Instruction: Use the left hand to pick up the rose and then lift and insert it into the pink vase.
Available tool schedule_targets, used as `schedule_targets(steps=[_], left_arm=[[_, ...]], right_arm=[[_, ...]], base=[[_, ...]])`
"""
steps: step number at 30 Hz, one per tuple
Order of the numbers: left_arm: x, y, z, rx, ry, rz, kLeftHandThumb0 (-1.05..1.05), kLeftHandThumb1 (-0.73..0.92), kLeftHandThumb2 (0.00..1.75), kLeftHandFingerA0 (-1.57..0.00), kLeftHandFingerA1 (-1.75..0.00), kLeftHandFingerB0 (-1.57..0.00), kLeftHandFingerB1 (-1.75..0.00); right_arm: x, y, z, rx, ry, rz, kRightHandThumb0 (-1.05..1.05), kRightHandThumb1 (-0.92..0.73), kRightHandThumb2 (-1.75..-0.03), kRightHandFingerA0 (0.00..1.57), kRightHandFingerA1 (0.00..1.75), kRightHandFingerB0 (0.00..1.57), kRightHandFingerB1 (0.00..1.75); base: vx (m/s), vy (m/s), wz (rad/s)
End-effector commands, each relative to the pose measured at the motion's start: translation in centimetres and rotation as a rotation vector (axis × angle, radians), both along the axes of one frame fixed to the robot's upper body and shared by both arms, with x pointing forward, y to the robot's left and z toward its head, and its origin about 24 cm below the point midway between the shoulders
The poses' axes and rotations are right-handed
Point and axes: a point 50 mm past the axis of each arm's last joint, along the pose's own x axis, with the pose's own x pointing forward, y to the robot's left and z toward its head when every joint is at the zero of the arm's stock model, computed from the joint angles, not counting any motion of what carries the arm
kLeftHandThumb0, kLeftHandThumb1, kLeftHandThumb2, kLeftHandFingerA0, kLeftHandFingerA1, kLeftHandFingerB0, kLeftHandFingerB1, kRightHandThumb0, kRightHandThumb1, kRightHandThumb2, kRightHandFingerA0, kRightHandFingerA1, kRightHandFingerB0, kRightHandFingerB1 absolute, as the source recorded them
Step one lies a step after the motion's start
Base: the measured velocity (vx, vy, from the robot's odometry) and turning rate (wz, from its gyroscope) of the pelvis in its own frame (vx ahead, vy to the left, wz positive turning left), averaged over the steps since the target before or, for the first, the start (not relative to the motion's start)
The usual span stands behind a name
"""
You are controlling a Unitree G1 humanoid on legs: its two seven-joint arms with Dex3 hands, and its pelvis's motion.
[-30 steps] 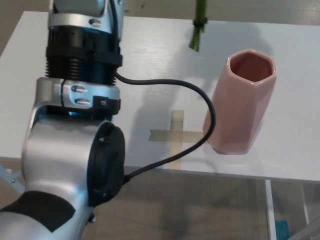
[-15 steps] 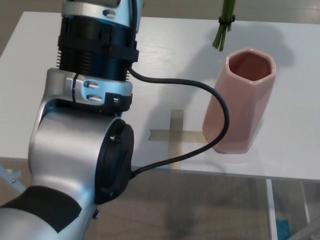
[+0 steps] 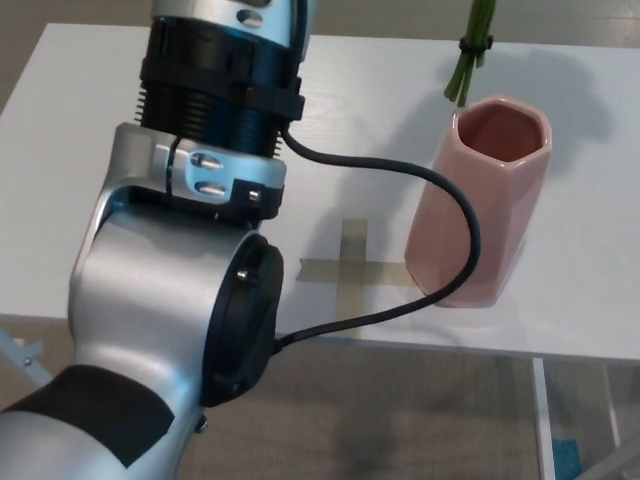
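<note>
The left hand itself lies beyond the top edge of the head view, so I cannot tell how its fingers stand; only the big silver and black left forearm shows. The thin green stem of the rose hangs down from up there, its long axis near upright, cut end just above the left rim of the glossy pink six-sided ceramic vase on the white surface. The stem needs carrying slightly right, over the mouth, then lowering.

Green rose stems cut off by top edge, bloom unseen, left robot hand out of frame above silver forearm, white tabletop partly blocked.
</note>
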Motion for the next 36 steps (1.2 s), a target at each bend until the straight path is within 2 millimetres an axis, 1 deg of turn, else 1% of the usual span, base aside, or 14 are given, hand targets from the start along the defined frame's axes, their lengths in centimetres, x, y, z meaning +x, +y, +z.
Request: schedule_targets(steps=[1,9,14,18,19,24,27,29,30,31,32,36], left_arm=[[-0.7,-1.2,0.7,-0.01,-0.042,-0.046,-0.18,0.78,0.69,-0.99,-1.5,-0.78,-0.97],[-0.6,-1.8,0.5,0.0,-0.051,-0.06,-0.18,0.79,0.68,-0.99,-1.5,-0.78,-0.97],[-0.8,-2.3,0.4,0.003,-0.047,-0.054,-0.17,0.79,0.68,-0.97,-1.52,-0.79,-0.95],[-0.8,-2.3,0.4,0.003,-0.048,-0.053,-0.17,0.79,0.68,-0.97,-1.52,-0.79,-0.95],[-1.0,-2.7,-0.1,0.003,-0.036,-0.069,-0.18,0.79,0.66,-0.98,-1.52,-0.77,-0.97],[-1.0,-2.7,-0.2,0.005,-0.037,-0.071,-0.18,0.8,0.66,-0.98,-1.52,-0.77,-0.97],[-1.0,-3.0,-1.0,0.015,-0.029,-0.086,-0.18,0.8,0.66,-0.97,-1.53,-0.74,-1.03],[-1.0,-3.0,-1.0,0.015,-0.029,-0.086,-0.18,0.8,0.66,-0.97,-1.53,-0.74,-1.03],[-1.0,-3.3,-1.3,0.024,-0.022,-0.084,-0.19,0.81,0.64,-0.95,-1.51,-0.73,-0.97],[-1.0,-3.3,-1.3,0.024,-0.022,-0.084,-0.19,0.81,0.64,-0.95,-1.51,-0.73,-0.97],[-1.0,-3.3,-1.4,0.027,-0.019,-0.082,-0.19,0.8,0.65,-0.96,-1.52,-0.74,-0.91],[-1.1,-3.5,-1.6,0.036,-0.017,-0.08,-0.2,0.81,0.64,-0.96,-1.49,-0.74,-0.9]], right_arm=[[-0.3,0.1,-0.2,0.005,0.006,-0.009,-0.33,-0.65,-0.58,0.7,0.5,0.6,0.45],[0.0,0.2,-0.1,0.006,0.001,-0.003,-0.33,-0.65,-0.58,0.7,0.5,0.6,0.45],[0.2,0.3,0.0,0.003,-0.006,0.0,-0.33,-0.65,-0.58,0.7,0.5,0.6,0.45],[0.3,0.3,0.1,0.003,-0.007,0.0,-0.33,-0.65,-0.58,0.7,0.5,0.6,0.45],[0.3,0.3,0.1,0.005,-0.013,0.001,-0.33,-0.65,-0.59,0.69,0.5,0.6,0.45],[0.4,0.3,0.1,0.008,-0.018,0.002,-0.33,-0.65,-0.59,0.69,0.5,0.61,0.45],[0.6,0.5,0.2,0.013,-0.02,0.01,-0.31,-0.65,-0.58,0.68,0.49,0.61,0.45],[0.6,0.5,0.2,0.013,-0.02,0.01,-0.31,-0.65,-0.58,0.68,0.49,0.61,0.45],[0.7,0.5,0.2,0.002,-0.012,0.012,-0.32,-0.65,-0.58,0.69,0.49,0.61,0.45],[0.7,0.5,0.2,0.002,-0.012,0.012,-0.32,-0.65,-0.58,0.69,0.49,0.61,0.45],[0.8,0.5,0.2,0.003,-0.011,0.011,-0.32,-0.65,-0.58,0.69,0.5,0.61,0.45],[0.8,0.5,0.2,0.005,-0.011,0.009,-0.33,-0.65,-0.58,0.7,0.5,0.62,0.45]], base=[[0.0,0.0,0.0],[0.0,0.0,0.0],[0.0,0.0,0.0],[0.0,0.0,0.0],[0.0,0.0,0.0],[0.0,0.0,0.0],[0.0,0.0,0.0],[0.0,0.0,0.0],[0.0,0.0,0.0],[0.0,0.0,0.0],[0.0,0.0,0.0],[0.0,0.0,0.0]])
